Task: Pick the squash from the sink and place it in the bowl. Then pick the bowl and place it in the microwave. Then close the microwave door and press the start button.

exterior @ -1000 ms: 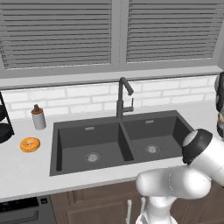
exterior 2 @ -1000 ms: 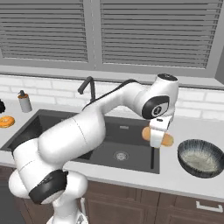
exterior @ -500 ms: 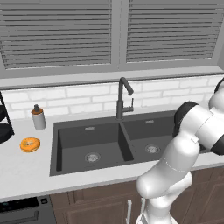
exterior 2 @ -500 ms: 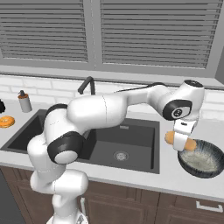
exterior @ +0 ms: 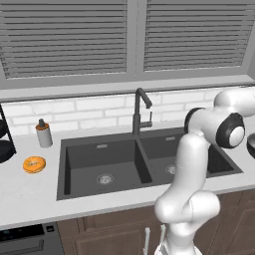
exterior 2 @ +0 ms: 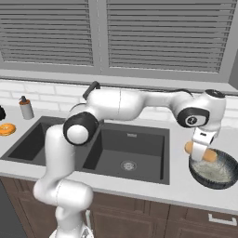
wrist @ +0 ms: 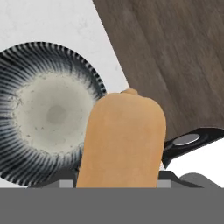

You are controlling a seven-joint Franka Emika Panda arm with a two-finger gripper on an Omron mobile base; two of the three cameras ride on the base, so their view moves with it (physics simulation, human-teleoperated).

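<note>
My gripper [exterior 2: 201, 153] is shut on the squash [exterior 2: 200, 151], a stubby tan-orange vegetable held crosswise just above the left rim of the bowl [exterior 2: 214, 171]. The bowl is dark blue-grey with pale streaks and a lighter inside, and it stands on the counter right of the sink [exterior 2: 116, 148]. In the hand view the squash [wrist: 122, 140] stands in front of the camera, the bowl [wrist: 43, 113] lies to its left, and one dark fingertip [wrist: 188, 142] shows at its right. The microwave is out of view.
A tall dark faucet [exterior: 141, 110] stands behind the double-basin sink [exterior: 99, 159]. On the left counter lie an orange donut [exterior: 34, 164] and a small bottle [exterior: 44, 133]. The counter's front edge and the dark wood cabinet front [wrist: 175, 57] run close to the bowl.
The arm has swung to the right with the squash in the gripper, from over the sink's right edge to above the bowl's rim.
</note>
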